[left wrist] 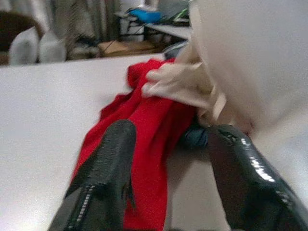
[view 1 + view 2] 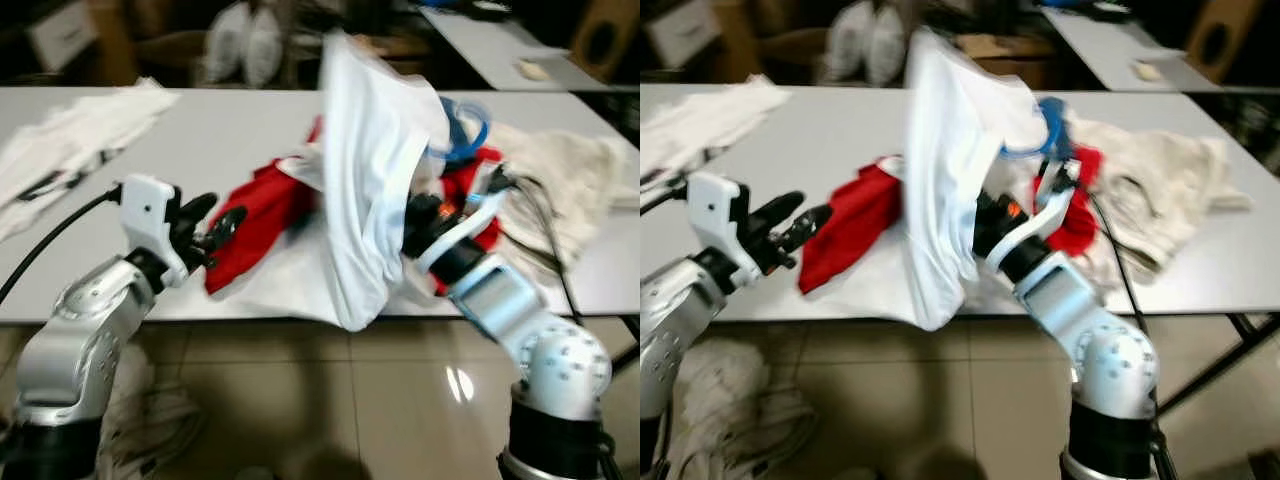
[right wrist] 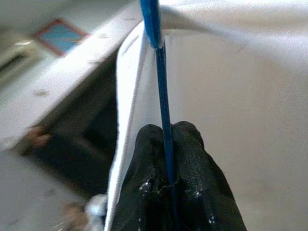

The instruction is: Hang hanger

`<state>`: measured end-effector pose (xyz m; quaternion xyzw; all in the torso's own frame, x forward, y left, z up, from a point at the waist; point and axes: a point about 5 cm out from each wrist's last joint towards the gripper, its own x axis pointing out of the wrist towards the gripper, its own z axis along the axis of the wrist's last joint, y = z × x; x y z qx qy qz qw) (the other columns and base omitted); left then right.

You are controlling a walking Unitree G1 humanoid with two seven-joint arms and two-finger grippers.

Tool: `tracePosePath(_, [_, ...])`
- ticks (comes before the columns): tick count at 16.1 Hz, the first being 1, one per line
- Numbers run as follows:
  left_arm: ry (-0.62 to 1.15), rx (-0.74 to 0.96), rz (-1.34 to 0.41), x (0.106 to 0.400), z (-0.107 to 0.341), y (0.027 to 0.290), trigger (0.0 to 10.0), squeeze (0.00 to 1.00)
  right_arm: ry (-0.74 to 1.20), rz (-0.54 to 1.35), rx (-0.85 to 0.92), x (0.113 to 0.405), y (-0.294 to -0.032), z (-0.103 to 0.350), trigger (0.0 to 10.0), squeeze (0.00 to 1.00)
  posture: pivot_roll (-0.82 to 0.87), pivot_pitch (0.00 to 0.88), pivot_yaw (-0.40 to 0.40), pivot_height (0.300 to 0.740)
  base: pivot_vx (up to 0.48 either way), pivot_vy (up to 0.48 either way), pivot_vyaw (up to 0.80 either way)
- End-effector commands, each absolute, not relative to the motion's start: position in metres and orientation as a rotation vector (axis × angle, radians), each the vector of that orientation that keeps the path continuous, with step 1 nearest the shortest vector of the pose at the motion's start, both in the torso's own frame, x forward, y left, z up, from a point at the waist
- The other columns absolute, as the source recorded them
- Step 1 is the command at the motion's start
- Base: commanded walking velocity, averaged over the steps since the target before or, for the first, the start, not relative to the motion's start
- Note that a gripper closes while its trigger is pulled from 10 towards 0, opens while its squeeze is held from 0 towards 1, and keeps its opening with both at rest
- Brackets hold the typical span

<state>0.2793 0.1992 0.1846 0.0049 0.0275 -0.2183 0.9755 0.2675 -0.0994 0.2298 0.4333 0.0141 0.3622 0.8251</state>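
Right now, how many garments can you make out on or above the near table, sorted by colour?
White garment on the blue plastic hanger, lifted by the right gripper: 1
Red garment: 1
Cream garment: 1
White printed cloth at the table's left end: 1
Blue garment: 1
Total: 5

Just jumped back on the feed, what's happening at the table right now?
The right gripper is shut on a blue hanger with a white garment draped over it, held up above the table. The left gripper is open, low near the table's front edge, pointing at a red garment lying on the table. More pale clothes lie to the right.
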Motion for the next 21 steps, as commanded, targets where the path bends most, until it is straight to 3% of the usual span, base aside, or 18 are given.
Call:
tracePosePath(1, [0.066, 0.017, -0.437, 0.274, 0.183, 0.198, 10.0, 1.0, -0.035, 0.865, 0.934, 0.261, -0.1, 0.247, 10.0, 0.0, -0.01, 0.0, 0.01, 0.74, 0.0, 0.0, 0.78])
tracePosePath(5, [0.035, -0.007, -0.376, 0.266, 0.183, 0.196, 10.0, 0.91, -0.185, 1.047, 0.953, 0.247, -0.097, 0.282, 10.0, 0.0, 0.0, 0.0, -0.006, 0.74, 0.0, 0.0, 0.77])
tracePosePath(11, [0.033, -0.006, -0.23, 0.267, 0.182, 0.21, 10.0, 0.89, -0.237, 1.107, 0.934, 0.243, -0.097, 0.299, 10.0, 0.0, 0.01, 0.0, -0.014, 0.74, 0.0, 0.0, 0.77])
tracePosePath(14, [0.051, 0.015, -0.211, 0.266, 0.178, 0.212, 10.0, 0.89, -0.106, 1.027, 0.871, 0.252, -0.093, 0.276, 10.0, 0.0, 0.01, 0.0, -0.014, 0.74, 0.0, 0.0, 0.77])
tracePosePath(17, [0.102, 0.069, -0.164, 0.264, 0.17, 0.22, 10.0, 0.89, 0.119, 0.891, 0.69, 0.26, -0.094, 0.226, 10.0, 0.0, 0.01, 0.0, -0.013, 0.74, 0.0, 0.0, 0.77])
tracePosePath(21, [0.174, 0.083, -0.359, 0.249, 0.158, 0.202, 10.0, 0.89, 0.186, 0.878, 0.672, 0.256, -0.097, 0.208, 10.0, 0.0, 0.02, 0.0, -0.013, 0.74, 0.0, 0.0, 0.77])
